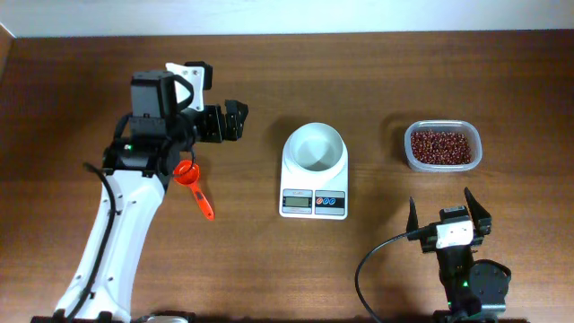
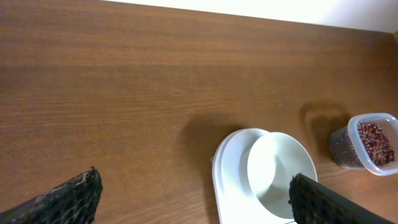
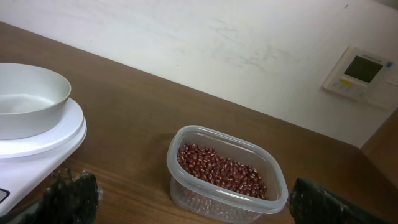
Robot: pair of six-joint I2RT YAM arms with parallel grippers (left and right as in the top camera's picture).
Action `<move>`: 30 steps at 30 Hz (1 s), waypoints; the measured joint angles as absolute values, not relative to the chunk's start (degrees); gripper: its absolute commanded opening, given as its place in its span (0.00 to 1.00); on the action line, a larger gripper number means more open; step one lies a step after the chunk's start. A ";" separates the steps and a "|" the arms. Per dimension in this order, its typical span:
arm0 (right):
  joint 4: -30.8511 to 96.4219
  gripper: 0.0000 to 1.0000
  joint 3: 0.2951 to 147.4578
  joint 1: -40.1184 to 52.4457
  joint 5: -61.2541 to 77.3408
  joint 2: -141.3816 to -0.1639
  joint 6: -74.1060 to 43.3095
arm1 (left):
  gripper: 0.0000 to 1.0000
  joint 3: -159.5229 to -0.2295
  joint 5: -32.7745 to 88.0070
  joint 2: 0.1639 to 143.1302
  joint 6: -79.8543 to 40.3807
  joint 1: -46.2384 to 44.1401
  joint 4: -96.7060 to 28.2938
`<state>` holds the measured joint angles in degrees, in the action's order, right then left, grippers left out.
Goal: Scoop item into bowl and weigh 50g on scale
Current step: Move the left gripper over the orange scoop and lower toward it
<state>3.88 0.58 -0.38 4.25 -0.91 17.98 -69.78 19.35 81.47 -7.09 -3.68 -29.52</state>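
Surface: a brown wood-grain table (image 1: 377, 72). A pale wall (image 3: 205, 43) runs along its 12 o'clock edge. The right wrist view shows a wall panel (image 3: 359, 70) with a small screen, and its characters are too small to read.

Left arm (image 1: 117, 233): white-shelled, it enters from 7 o'clock and reaches up the table, with the wrist turned toward 3 o'clock. The left fingers (image 1: 235, 115) stand wide apart with nothing between them, above bare table at 9 o'clock of the bowl. An orange scoop (image 1: 193, 184) lies on the table beside this arm, its cup partly hidden by the arm.

Right arm (image 1: 466, 278): low at 5 o'clock, aimed toward 12 o'clock. The right fingers (image 1: 478, 213) are spread wide and hold nothing. They are well short of the container.

Task things: the scale (image 1: 314, 193) sits mid-table and the bowl (image 1: 315, 146) stands on its platform with a plain pale inside. The beans (image 1: 440, 146) fill a clear plastic container (image 1: 411, 154) at 3 o'clock of the bowl, apart from the scale.

Writing: the scale's display and the three small buttons on its front carry no legible marking.
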 measured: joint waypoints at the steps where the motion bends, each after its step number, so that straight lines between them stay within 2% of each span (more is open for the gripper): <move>1: 3.88 0.99 0.58 -0.38 4.25 -0.91 17.98 | 0.99 -69.78 19.05 81.49 -7.09 -3.68 -29.41; 30: 3.88 0.99 0.58 -0.38 4.25 -0.91 17.98 | 0.99 -69.78 18.00 81.49 -7.35 -3.68 -29.39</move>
